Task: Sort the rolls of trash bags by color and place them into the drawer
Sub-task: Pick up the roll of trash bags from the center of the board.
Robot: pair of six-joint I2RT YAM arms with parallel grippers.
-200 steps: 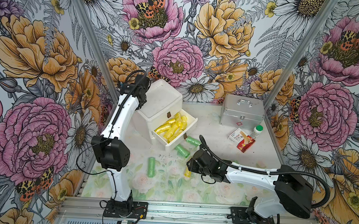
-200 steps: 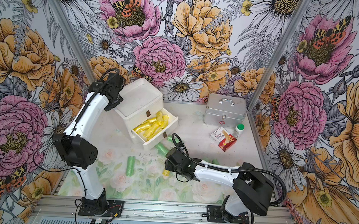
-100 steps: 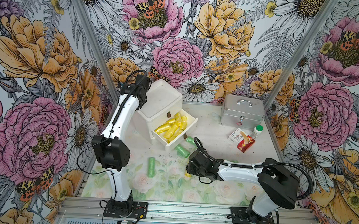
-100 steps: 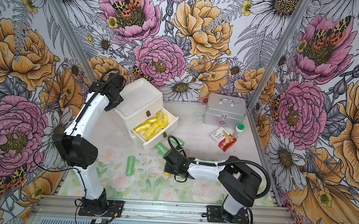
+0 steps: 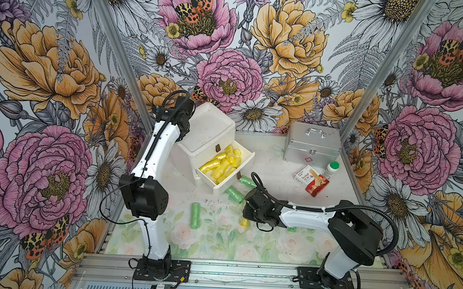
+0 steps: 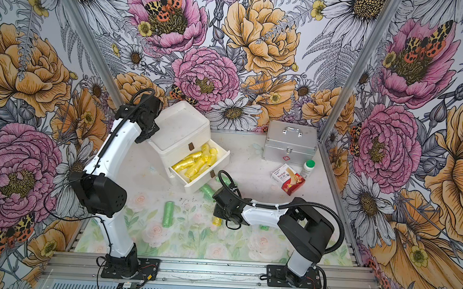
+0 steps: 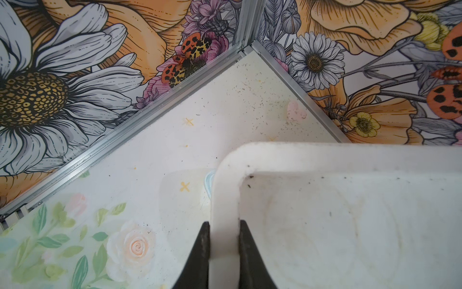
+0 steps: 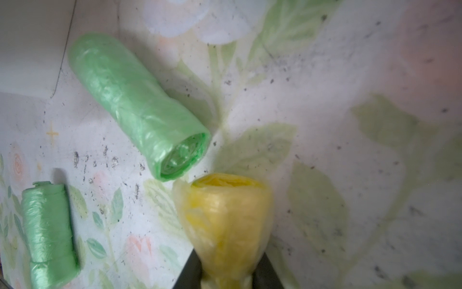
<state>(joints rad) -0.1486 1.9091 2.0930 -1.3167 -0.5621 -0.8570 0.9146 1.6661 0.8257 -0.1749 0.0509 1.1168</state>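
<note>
R gripper (image 8: 226,265) has just closed on the yellow roll (image 8: 225,215). Its jaws narrowed in the last sec and now pinch the roll's near end. Roll sits low at the mat (image 5: 213,240), front-centre, well apart from the drawer (image 5: 229,182); can't tell if it's lifted yet. L gripper (image 7: 222,227), unchanged, stays clamped on the chest (image 5: 212,127) rim, prob. steadying it.

Meaning, likely: grasp made, lift & carry to the open drawer next. It's the only loose yellow in view, so that colour looks nearly done; several greens wait.

- Mat: flat, pastel floral print, gritty w/ dark specks.
- Chest: matt white plastic, boxy, rounded corners, scuffed.
- Drawer: shallow tray, brown tab, pulled out, heaped w/ yellow rolls (image 5: 221,163).
- Green rolls (image 8: 135,105): stubby cylinders of thin glossy film, crinkled, coiled layers showing at the end; one end lies just beside the yellow.
- Yellow roll: same film, soft. It waists in where the jaws bite and flares at the free end.
</note>
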